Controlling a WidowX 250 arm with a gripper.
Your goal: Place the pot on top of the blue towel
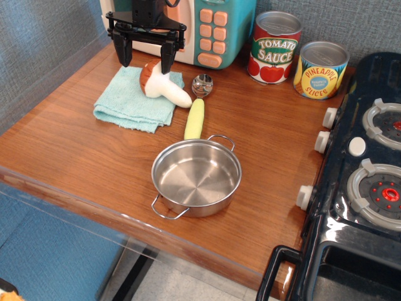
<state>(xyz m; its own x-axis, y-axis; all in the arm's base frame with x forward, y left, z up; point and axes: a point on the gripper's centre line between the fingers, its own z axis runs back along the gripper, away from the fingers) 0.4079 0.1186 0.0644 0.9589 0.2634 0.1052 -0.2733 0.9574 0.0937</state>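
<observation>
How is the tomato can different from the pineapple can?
The tomato sauce can has a red, green and white label; the pineapple can has a yellow and blue one. The tomato sauce can looks taller and stands farther back. Both stand upright, side by side.

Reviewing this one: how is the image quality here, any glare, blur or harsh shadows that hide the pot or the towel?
In observation.image, focus is sharp across the counter. The shallow shiny stainless-steel pot shows soft reflections inside, nothing blown out. The folded aqua-blue terry towel is evenly lit. The black gripper has its top cropped by the frame edge. The glossy dark toy stove carries mild highlights.
</observation>
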